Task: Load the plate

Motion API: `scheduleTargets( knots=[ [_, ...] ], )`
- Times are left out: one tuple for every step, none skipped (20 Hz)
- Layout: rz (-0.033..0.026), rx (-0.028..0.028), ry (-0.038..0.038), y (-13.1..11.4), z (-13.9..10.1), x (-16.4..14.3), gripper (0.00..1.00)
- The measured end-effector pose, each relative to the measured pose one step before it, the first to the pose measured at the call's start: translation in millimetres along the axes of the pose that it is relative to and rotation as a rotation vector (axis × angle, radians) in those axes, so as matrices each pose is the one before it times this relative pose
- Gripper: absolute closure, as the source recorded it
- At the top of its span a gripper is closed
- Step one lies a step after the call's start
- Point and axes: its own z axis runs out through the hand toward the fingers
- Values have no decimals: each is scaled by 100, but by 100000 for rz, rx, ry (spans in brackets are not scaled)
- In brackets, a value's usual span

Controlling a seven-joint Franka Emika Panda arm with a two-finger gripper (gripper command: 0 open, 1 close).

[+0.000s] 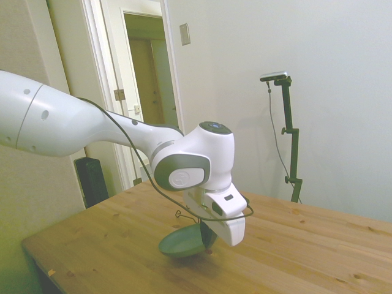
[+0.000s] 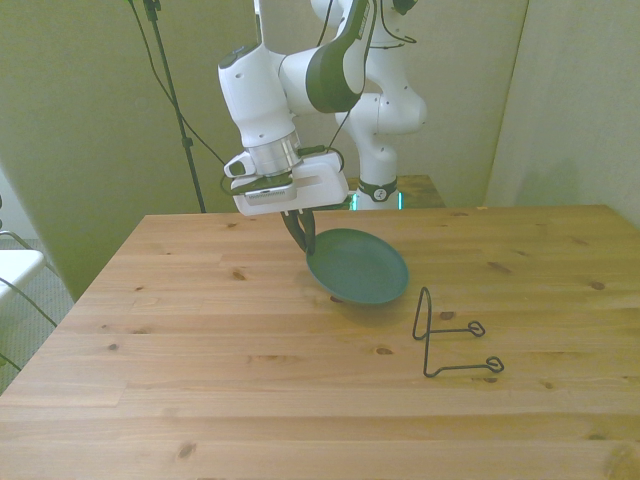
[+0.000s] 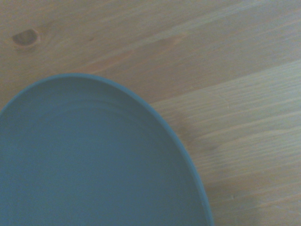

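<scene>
The tabletop [image 2: 200, 350] is made of pale pine boards running side to side, with dark knots scattered over the grain and a soft sheen from the room light. Above it the white arm [image 1: 92, 125] reaches in and the end effector [image 2: 300, 235] has its dark fingers clamped on the rim of the plate [image 2: 360, 265], which it holds tilted, the gripped edge raised and the opposite edge low, close over the wood; whether that low edge touches the boards cannot be told. In the side view the plate [image 1: 182, 245] hangs under the wrist and throws a small shadow on the planks just below it. The wrist view shows the plate's [image 3: 84, 165] smooth teal-green inside and raised rim filling one corner, with bare boards and one knot beyond it. Near the plate, toward the front view's right and closer to the camera, a thin dark wire stand [image 2: 450, 345] sits on the wood, apart from the plate, with an upright loop and two feet ending in small rings. The room around has plain light walls; in the side view a white-framed doorway [image 1: 144, 79] opens behind the arm, a small pale wall plate [image 1: 184, 33] sits beside it, and a black box [image 1: 92, 180] stands on the floor by the tabletop's far corner.
</scene>
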Motion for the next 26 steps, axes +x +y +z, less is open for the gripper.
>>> scheduleTargets(
  knots=[
    [-216, 305, -146, -304, -507, -349, 100],
    [-187, 312, -234, -337, -562, -422, 100],
    [-304, 509, -53, -420, -693, -535, 100],
    [-583, 483, -234, -497, -832, -673, 100],
    [-662, 632, -105, -558, -963, -797, 100],
    [-520, 687, 40, -556, -918, -854, 100],
    [-854, 721, 76, -625, -952, -1004, 100],
    [-885, 860, 391, -764, -1016, -1103, 100],
    [-638, 709, 876, -840, -1002, -1075, 100],
    [-961, 32, 1231, -975, -922, -1172, 100],
    [-830, -384, 1985, -1105, -847, -1138, 100],
    [-511, -388, 2216, -1151, -770, -1044, 100],
    [-377, -764, 2328, -1204, -597, -1049, 100],
    [-288, -973, 2440, -1231, -455, -973, 100],
    [-217, -1181, 3157, -1225, -394, -900, 100],
    [-74, -1314, 3606, -1196, -181, -760, 100],
    [-390, -1886, 4006, -1179, -79, -730, 100],
    [-479, -1626, 4523, -1261, 69, -622, 100],
    [-394, -1372, 4630, -1299, 111, -494, 100],
    [-591, -1351, 4140, -1242, 163, -447, 100],
    [-499, -1708, 4000, -1072, 120, -362, 100],
    [-543, -1656, 4187, -1032, 6, -341, 100],
    [-514, -1379, 4581, -932, -179, -354, 100],
    [-293, -1041, 4215, -694, -265, -388, 100],
    [-42, -1048, 4473, -507, -320, -307, 100],
    [-163, -960, 4235, -377, -297, -359, 100]
  ],
)
